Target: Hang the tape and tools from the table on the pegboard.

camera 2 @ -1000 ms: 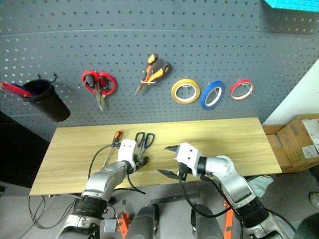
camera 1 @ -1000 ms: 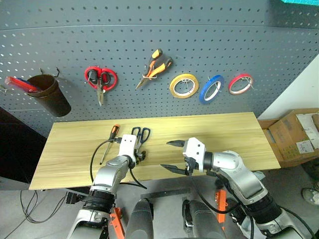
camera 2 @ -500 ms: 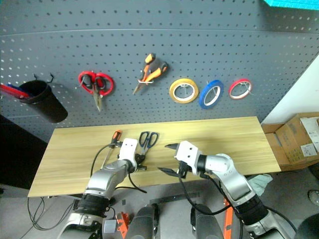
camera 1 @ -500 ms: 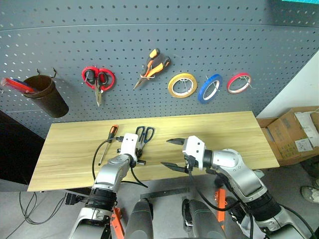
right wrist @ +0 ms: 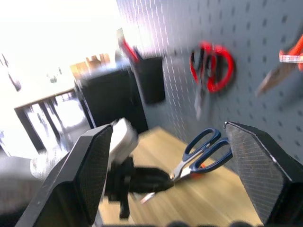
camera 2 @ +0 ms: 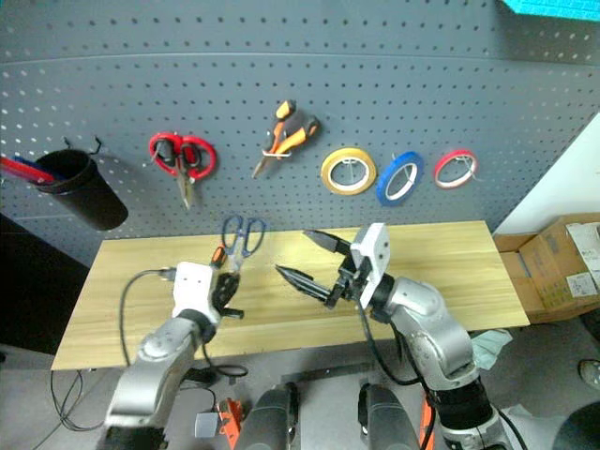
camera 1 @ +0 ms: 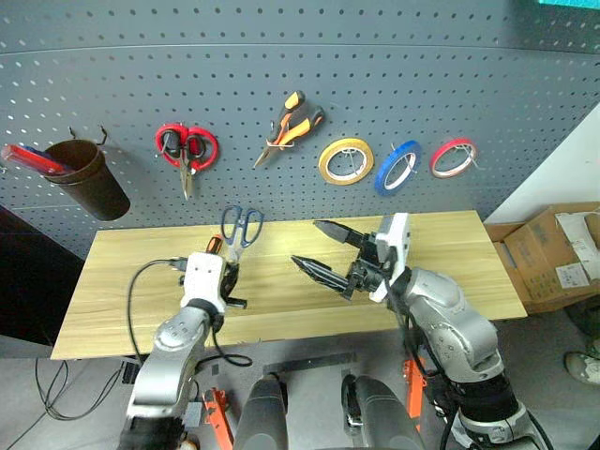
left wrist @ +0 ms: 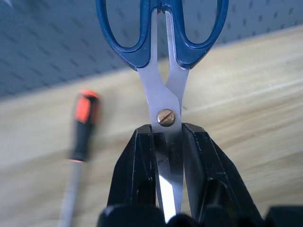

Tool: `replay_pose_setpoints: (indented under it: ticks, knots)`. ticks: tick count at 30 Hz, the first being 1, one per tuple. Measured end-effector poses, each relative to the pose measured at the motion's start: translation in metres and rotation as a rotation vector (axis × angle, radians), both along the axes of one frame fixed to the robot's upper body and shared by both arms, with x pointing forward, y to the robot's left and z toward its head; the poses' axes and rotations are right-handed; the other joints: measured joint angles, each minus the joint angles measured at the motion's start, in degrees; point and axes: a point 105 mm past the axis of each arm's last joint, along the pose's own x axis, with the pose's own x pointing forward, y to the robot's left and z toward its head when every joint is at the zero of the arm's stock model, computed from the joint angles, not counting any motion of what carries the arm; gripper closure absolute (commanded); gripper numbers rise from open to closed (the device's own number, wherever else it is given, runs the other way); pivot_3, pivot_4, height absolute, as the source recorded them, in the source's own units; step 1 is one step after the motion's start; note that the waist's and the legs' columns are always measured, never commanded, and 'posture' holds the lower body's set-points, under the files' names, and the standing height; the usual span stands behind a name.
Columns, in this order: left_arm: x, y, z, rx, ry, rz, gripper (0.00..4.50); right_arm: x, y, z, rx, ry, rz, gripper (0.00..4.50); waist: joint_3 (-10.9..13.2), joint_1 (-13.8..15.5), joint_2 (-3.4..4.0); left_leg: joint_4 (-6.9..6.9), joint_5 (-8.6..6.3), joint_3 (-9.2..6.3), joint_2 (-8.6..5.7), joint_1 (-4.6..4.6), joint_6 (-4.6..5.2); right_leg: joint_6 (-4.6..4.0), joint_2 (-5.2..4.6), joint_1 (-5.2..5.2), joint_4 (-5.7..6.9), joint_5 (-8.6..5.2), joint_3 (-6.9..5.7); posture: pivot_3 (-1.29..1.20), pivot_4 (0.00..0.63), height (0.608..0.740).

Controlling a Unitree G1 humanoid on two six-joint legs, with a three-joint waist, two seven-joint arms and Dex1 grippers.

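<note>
— Now, where do we stand with the scissors (camera 1: 240,225)?

— We have them pinched by the blades in our left gripper (left wrist: 168,142), its jaws closed just below the pivot screw, handles pointing up and off the table (camera 1: 450,272). In the head views they hang in the air in front of the lower pegboard (camera 1: 375,84), below the red-handled scissors (camera 1: 187,150).

— And the right gripper (camera 1: 323,251)?

— Spread wide and empty, hovering above the middle of the table, fingers aimed toward the scissors.

— What else is left?

— The screwdriver (left wrist: 83,125) lies on the wood just behind the left gripper. The pliers (camera 1: 292,122) and the blue tape (camera 1: 397,167) already hang on the board, between them the yellow roll (camera 1: 345,161), with the red roll (camera 1: 452,157) at the far end.

— So how do we hang these well?

— We judge the handle loops must meet a hook squarely, so we should keep the blades level in the pinch and lead with one loop. The grip sits low on smooth steel; a slow lift should stop them pivoting. If the loops droop, the open right gripper could steady a handle. We cannot make out which free hook is nearest, so we should pick one before reaching, and let go only once a loop is over the hook
</note>
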Motion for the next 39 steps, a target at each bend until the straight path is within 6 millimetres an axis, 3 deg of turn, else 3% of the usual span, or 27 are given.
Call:
replay_pose_setpoints:
  ticks: [7, 13, 16, 39]
  knots:
    - [-0.018, 0.003, 0.013, 0.078, -0.135, 0.042, 4.02, 0.007, 0.006, 0.024, 0.117, -0.008, -0.008, 0.44, -2.6, 1.6, -0.2, 0.01, -0.04, 0.08, 0.01, 0.01, -0.04, 0.0, 0.01, 0.02, -0.09, 0.01, -0.04, 0.27, 0.069, 0.74]
    - [0.001, 0.011, 0.048, 0.089, -0.287, 0.119, 4.02, 0.019, 0.011, 0.03, 0.136, -0.045, -0.027, 0.44, -4.4, 3.1, -0.39, 0.12, -0.04, 0.19, 0.05, 0.01, -0.03, -0.05, 0.03, 0.12, -0.11, 0.08, -0.06, 0.27, 0.052, 0.74]
    - [0.009, 0.009, 0.055, 0.09, -0.319, 0.112, 4.02, 0.022, 0.011, 0.029, 0.132, -0.068, -0.037, 0.44, -5.3, 3.6, -0.45, 0.13, -0.04, 0.28, 0.05, 0.02, -0.03, 0.02, 0.02, 0.12, -0.13, 0.11, -0.02, 0.27, 0.047, 0.74]
    - [0.04, 0.011, 0.047, 0.035, -0.249, 0.025, 4.02, 0.028, 0.006, 0.025, 0.11, -0.087, -0.102, 0.44, -7.7, 4.0, -0.51, 0.2, -0.03, 0.24, 0.1, 0.3, -0.02, 0.0, 0.15, 0.3, 0.15, 0.17, 0.03, 0.23, 0.03, 0.74]
